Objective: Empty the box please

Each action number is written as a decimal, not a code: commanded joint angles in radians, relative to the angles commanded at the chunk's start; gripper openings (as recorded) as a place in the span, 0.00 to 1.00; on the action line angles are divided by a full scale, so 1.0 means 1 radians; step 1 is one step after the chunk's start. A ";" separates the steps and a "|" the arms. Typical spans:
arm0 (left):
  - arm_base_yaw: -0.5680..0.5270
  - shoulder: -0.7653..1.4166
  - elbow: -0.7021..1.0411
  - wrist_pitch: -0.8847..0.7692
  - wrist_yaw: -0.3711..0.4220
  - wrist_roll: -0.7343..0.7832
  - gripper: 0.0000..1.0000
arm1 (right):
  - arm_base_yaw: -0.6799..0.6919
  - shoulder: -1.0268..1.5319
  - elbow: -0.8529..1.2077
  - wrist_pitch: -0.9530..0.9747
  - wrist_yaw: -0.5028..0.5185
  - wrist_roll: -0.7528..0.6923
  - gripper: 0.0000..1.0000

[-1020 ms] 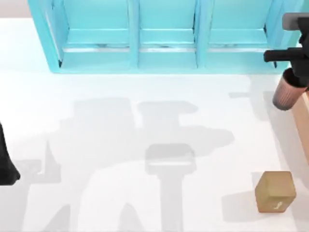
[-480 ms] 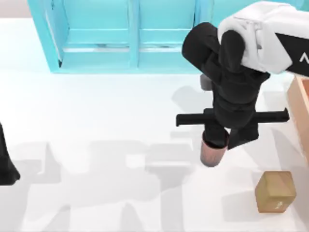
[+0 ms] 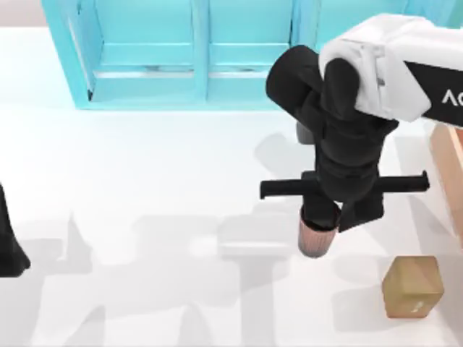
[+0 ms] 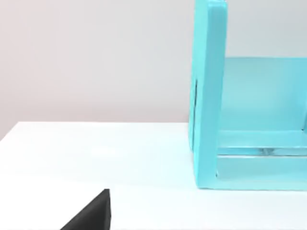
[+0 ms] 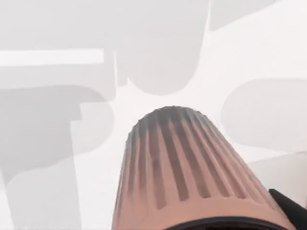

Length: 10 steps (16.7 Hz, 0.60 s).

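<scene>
Right gripper (image 3: 318,217): clenched on a ribbed, salmon-pink tapered cup (image 3: 315,237); the cup is gripped at its wide end, narrow end hung downward, as seen in the right wrist view (image 5: 187,172). This hold is judged to keep the cup upright for a clean set-down.
Cup place: up-left of the small tan cube with a white mark (image 3: 412,286), near it but apart; whether the cup touches the white table (image 3: 145,181) cannot be told.
Box: a large light-brown wooden container with thick walls (image 3: 447,155), cut off by the top view's right edge, up-right of the tan cube; only 1 wall strip is seen, so its contents cannot be told.
Step in hand: the cup is judged to be 1 item taken from the box, held over bare table beside the cube so it can be put down outside the box.
Risk: a release from height could tip the narrow-based cup; a lower drop point is advised.
Shelf: a big turquoise shelf unit (image 3: 195,50) is stood well behind the cube, at the table's far side; also seen in the left wrist view (image 4: 211,96).
Left arm (image 3: 9,246): parked far to the left of the cube; its pincer state cannot be told.
</scene>
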 joint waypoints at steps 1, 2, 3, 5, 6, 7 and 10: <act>0.000 0.000 0.000 0.000 0.000 0.000 1.00 | 0.001 0.003 -0.008 0.013 0.000 0.000 0.00; 0.000 0.000 0.000 0.000 0.000 0.000 1.00 | 0.001 0.008 -0.022 0.032 0.000 0.001 0.00; 0.000 0.000 0.000 0.000 0.000 0.000 1.00 | 0.003 0.014 -0.038 0.057 0.001 0.002 0.00; 0.000 0.000 0.000 0.000 0.000 0.000 1.00 | 0.006 0.029 -0.074 0.109 0.002 0.004 0.00; 0.000 0.000 0.000 0.000 0.000 0.000 1.00 | 0.008 0.036 -0.090 0.132 0.002 0.005 0.00; 0.000 0.000 0.000 0.000 0.000 0.000 1.00 | 0.009 0.042 -0.102 0.150 0.003 0.006 0.00; 0.000 0.000 0.000 0.000 0.000 0.000 1.00 | 0.010 0.046 -0.110 0.162 0.003 0.007 0.00</act>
